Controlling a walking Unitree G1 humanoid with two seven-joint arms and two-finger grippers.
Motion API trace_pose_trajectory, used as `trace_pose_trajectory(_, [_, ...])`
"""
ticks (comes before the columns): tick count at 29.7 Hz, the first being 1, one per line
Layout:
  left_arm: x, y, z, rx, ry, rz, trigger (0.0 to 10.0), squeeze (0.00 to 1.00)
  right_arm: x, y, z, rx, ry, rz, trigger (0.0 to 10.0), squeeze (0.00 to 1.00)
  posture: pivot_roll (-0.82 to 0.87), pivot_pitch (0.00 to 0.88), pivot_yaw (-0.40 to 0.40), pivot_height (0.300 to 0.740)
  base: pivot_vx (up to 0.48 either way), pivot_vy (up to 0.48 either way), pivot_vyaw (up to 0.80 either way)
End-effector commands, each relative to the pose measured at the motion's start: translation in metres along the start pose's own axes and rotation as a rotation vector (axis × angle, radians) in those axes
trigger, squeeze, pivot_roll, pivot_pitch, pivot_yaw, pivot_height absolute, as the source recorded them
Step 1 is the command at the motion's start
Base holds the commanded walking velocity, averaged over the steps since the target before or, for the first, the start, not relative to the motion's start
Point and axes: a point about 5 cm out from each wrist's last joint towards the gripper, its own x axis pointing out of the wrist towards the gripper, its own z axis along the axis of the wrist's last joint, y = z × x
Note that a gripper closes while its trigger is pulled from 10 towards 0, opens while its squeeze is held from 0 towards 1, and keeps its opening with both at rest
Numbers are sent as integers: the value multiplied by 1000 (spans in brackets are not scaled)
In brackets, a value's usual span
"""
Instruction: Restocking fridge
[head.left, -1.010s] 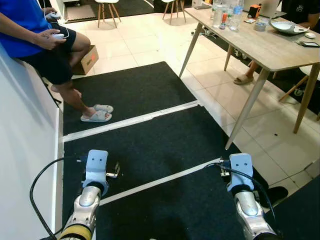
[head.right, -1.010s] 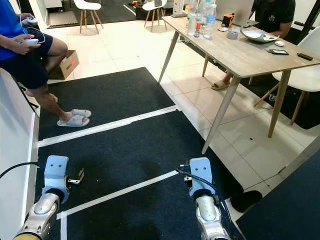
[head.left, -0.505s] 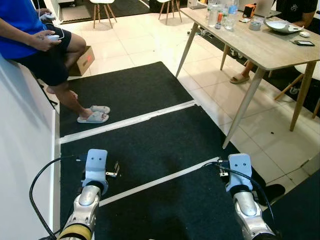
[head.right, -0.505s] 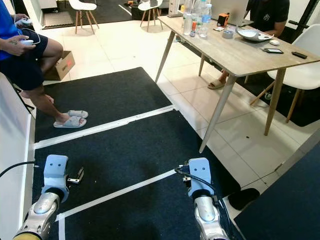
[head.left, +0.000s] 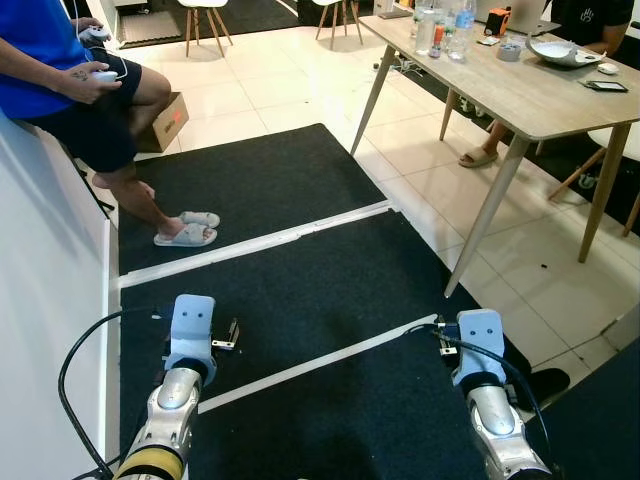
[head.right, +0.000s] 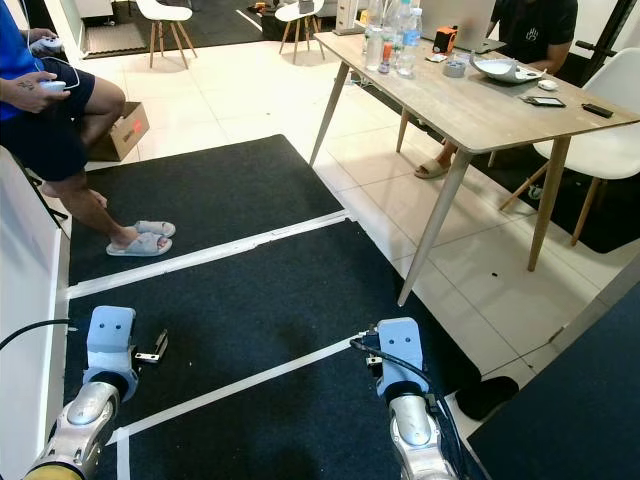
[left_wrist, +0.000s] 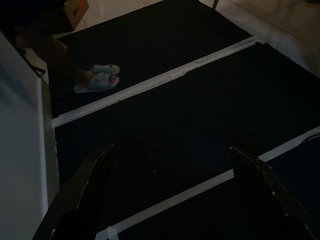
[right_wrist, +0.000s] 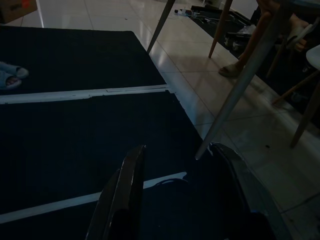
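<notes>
My left arm (head.left: 187, 352) and right arm (head.left: 478, 352) hang low over a black carpet (head.left: 300, 290) crossed by white tape lines. In the left wrist view my left gripper (left_wrist: 171, 149) is open, its two black fingers (left_wrist: 85, 185) spread wide with nothing between them. In the right wrist view my right gripper (right_wrist: 177, 146) is open too and holds nothing. Several bottles (head.left: 440, 22) stand at the far end of a wooden table (head.left: 520, 95) ahead on the right.
A person in blue (head.left: 70, 90) sits at the left holding a controller, feet in slippers (head.left: 187, 228) on the carpet. A white panel (head.left: 45, 300) runs along my left. A cardboard box (head.left: 170, 120), chairs (head.left: 205, 15) and another seated person (head.right: 535, 25) lie beyond.
The whole view has shifted slightly, so the camera moved. Both arms hang as before and nothing was taken or let go.
</notes>
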Motion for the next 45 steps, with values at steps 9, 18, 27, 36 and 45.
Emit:
trace_pose_trajectory(9, [-2,1,-1,3,3,-1,10000,0,-1,1,1,-4,-12,5,10000,102,16,0,-21,740,317,0,0])
trace_pose_trajectory(18, [-2,1,-1,3,2,-1,10000,0,-1,1,1,-4,-12,4,10000,102,18,0,-21,740,316,0,0])
trace_pose_trajectory(27, [-2,1,0,2,1,0,10000,0,-2,1,1,-2,-10,4,10000,98,20,0,-20,740,317,0,0])
trace_pose_trajectory(36, [-1,1,0,0,4,-2,10000,0,-1,1,1,5,-8,3,10000,98,21,0,-21,740,318,0,0])
trace_pose_trajectory(45, [-3,0,-1,-2,3,-3,10000,0,-2,1,0,26,-1,0,10000,90,19,0,-20,740,317,0,0])
